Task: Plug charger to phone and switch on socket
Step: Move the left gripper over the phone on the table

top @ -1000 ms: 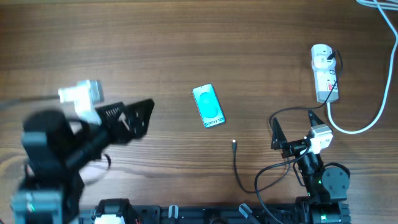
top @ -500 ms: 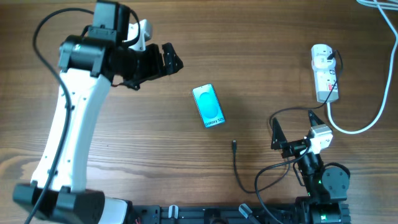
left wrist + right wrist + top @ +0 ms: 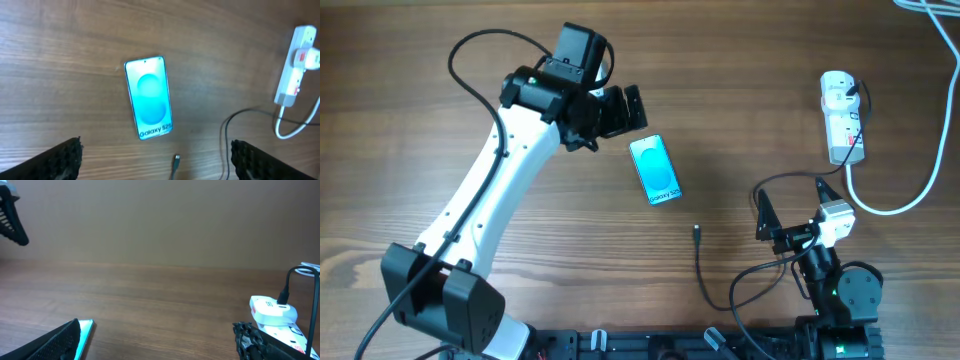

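Since the small flat smartphone with the teal-cyan screen [image 3: 655, 170] lies face-up at mid-table, text strip toward the near edge, the left gripper [image 3: 623, 108] moves down toward it from the far left, jaws released and empty, apparently to pick it up. With its black plug seated in the short white power strip [image 3: 840, 130] at far right, the thin black charger cable [image 3: 702, 265] leaves its connector tip [image 3: 697, 232] loose just near-right of the phone, apart from it. Beside that cable at near right, the right gripper [image 3: 792, 203] sits released and empty, probably to take the tip.
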`<move>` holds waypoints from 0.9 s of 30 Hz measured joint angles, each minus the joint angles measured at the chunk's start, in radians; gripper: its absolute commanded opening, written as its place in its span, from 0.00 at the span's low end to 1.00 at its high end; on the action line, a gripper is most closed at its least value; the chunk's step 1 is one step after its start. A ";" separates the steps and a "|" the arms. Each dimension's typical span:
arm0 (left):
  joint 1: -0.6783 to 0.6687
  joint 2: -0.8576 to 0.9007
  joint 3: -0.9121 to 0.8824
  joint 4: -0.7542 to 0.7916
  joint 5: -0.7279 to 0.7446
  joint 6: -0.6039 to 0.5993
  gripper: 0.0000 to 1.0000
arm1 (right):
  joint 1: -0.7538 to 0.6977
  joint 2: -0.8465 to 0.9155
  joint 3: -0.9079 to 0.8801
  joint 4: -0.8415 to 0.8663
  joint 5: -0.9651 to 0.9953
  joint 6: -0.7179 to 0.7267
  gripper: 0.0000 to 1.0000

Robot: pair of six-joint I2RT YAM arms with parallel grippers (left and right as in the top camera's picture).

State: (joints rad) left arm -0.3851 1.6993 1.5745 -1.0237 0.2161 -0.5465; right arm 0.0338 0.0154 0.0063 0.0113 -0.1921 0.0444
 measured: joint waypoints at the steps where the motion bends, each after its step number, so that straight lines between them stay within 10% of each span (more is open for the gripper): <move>1: -0.009 0.000 0.000 0.011 -0.013 -0.014 1.00 | 0.000 0.000 0.000 0.000 0.000 0.000 1.00; 9: -0.227 0.185 0.000 0.013 -0.191 -0.185 1.00 | 0.000 0.000 0.000 0.000 0.000 0.000 1.00; 27: -0.231 0.463 -0.001 0.168 -0.212 -0.238 1.00 | 0.000 0.000 0.000 0.000 0.000 0.000 1.00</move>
State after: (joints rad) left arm -0.6163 2.1624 1.5734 -0.8555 0.0044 -0.7845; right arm 0.0338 0.0154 0.0063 0.0113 -0.1921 0.0444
